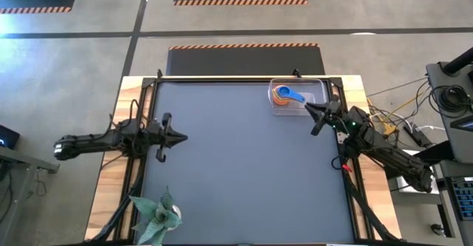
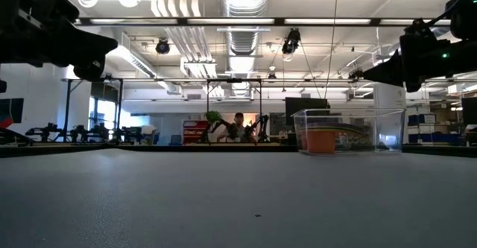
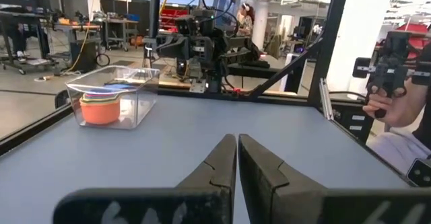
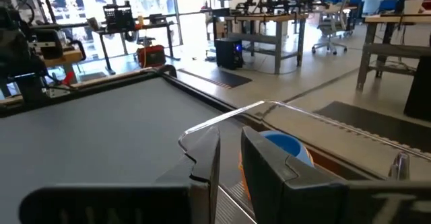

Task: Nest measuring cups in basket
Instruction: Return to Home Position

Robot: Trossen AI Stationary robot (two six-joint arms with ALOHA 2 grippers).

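The clear basket stands at the table's far right. The measuring cups sit nested inside it, a blue cup on top and an orange cup at the bottom of the stack; the other colours barely show. My right gripper hovers above the basket's near right corner, higher than its rim, open by a narrow gap. The blue cup shows just beyond its fingers. My left gripper waits at the table's left side, shut, pointing across toward the basket.
A green artificial plant stands at the table's near left corner. Cables lie off the right edge. A person's hand holding a dark controller shows beyond the table's near side. The grey mat between the arms is bare.
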